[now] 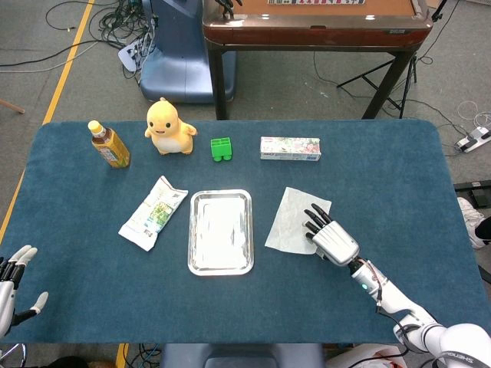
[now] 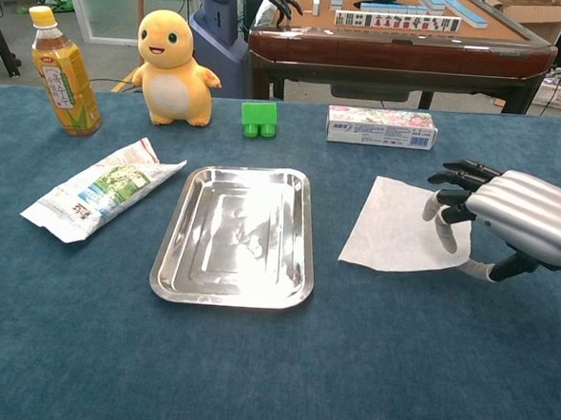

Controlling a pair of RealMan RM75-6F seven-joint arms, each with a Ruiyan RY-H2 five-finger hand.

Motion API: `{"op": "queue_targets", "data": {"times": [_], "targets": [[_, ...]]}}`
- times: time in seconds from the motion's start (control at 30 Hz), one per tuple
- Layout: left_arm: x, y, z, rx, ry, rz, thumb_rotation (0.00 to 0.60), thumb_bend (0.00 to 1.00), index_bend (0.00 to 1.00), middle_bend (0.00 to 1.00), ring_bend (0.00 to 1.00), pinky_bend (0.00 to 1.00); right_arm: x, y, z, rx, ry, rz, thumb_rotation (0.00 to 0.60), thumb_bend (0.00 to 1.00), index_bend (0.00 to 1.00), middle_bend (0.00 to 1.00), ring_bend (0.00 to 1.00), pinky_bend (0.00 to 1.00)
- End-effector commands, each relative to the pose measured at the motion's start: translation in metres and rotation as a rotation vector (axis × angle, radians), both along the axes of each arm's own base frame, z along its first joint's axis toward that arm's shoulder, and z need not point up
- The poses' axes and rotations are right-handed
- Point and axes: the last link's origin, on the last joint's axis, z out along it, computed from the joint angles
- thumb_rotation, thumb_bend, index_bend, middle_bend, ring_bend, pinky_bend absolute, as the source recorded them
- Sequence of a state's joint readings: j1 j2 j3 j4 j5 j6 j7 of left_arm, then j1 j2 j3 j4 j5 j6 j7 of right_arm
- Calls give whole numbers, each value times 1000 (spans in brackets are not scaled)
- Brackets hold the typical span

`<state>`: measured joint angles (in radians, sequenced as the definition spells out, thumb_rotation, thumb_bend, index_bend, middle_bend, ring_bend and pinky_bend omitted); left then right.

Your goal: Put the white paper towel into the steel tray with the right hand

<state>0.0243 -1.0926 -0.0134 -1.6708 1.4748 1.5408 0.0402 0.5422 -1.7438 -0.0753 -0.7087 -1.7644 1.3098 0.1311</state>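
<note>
A blue cloth-covered table [image 1: 399,176] seen from above and from chest height. A white paper towel [image 1: 291,222] lies flat on the cloth just to the right of a steel tray [image 1: 192,230], close beside it but not touching, with a strip of blue showing between them. The towel sits skewed, one corner pointing toward the tray. The robot's right hand [image 1: 330,236] rests on the towel's right edge, palm down, fingers [image 2: 443,231] spread slightly and their tips pressing on the paper; nothing is pinched or lifted, so the towel is pinned, not held. The left hand [image 1: 14,280] hangs open and empty off the near left corner of the table, well apart from everything. The tray is empty and shiny. Beyond it stand a green block [image 1: 221,149], a long printed box [image 1: 290,148], a yellow duck toy [image 1: 169,126] and a tea bottle [image 1: 109,145]; a snack packet [image 1: 153,211] lies left of the tray. To do this step well, it seems best either to keep even downward pressure and slide the paper leftward over the tray's raised rim, or to gather an edge between thumb and fingers first, since thin paper will likely buckle or catch on the rim if pushed unevenly.
</note>
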Motion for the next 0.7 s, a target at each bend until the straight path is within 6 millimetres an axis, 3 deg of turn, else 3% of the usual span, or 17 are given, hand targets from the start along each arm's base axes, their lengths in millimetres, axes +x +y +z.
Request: {"op": "queue_targets", "data": {"times": [0.03, 0.5, 0.7], "targets": [[-1, 0, 0, -3, 2, 3, 600, 246, 128, 115, 142, 58, 1, -3, 1, -5, -5, -2, 600, 378, 603, 316, 99, 6], [-1, 1, 1, -7, 2, 6, 600, 246, 127, 116, 143, 58, 8, -15, 10, -37, -48, -3, 600, 449, 616, 331, 112, 13], [1, 1, 2, -7, 6, 2, 600, 246, 128, 116, 143, 58, 29, -29, 29, -85, -135, 33, 600, 449, 621, 335, 114, 20]]}}
